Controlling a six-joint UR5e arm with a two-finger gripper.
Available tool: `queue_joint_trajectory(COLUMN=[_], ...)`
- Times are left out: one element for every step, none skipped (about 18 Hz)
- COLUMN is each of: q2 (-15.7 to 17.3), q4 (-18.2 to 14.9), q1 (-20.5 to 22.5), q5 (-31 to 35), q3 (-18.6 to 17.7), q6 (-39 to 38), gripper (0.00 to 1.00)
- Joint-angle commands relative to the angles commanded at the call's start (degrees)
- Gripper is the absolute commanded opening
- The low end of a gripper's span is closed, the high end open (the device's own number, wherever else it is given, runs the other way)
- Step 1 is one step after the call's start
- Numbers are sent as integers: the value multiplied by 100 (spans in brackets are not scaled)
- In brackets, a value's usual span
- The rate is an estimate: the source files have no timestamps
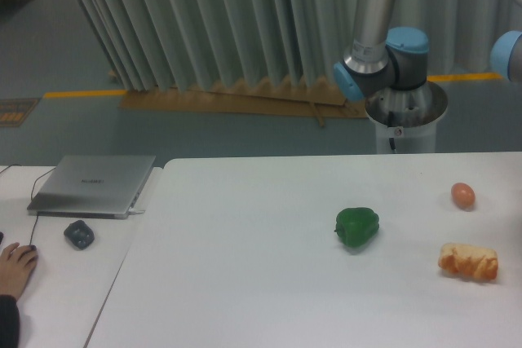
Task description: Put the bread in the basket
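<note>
The bread (468, 261), a small golden-orange loaf with pale patches, lies on the white table (245, 283) near its right edge. The basket is out of view. Only parts of the arm show, behind the table at the upper right. The gripper itself is outside the frame.
A green pepper (357, 227) sits left of the bread and a small orange-pink egg-shaped thing (463, 195) lies behind it. On a separate desk to the left are a closed laptop (94, 185), a dark mouse (79, 235) and a person's hand (15, 270).
</note>
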Motion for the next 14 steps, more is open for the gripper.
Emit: queue_joint_trajectory(q2=[-53,-88,-123,-158,-159,-167,-176,-194,-211,-211,-220,-220,-238,-307], q4=[0,9,35,35,35,9,0,-17,-26,-44,-105,-166,-202,-211], q1=[-158,-360,-501,-581,-643,-782,-897,-1029,-1134,-1222,-1328,-1398,-1460,-1582], q5=[245,456,589,677,731,940,1151,1327,1494,1626,1706,1741,1785,1829], q3=[9,9,27,27,18,18,-8,-8,-34,-52,-70,-78,-87,-87], q6=[97,98,72,97,106,106,106,106,115,107,106,63,28,-16], gripper=[100,100,100,100,100,100,100,100,100,100,100,100,100,100])
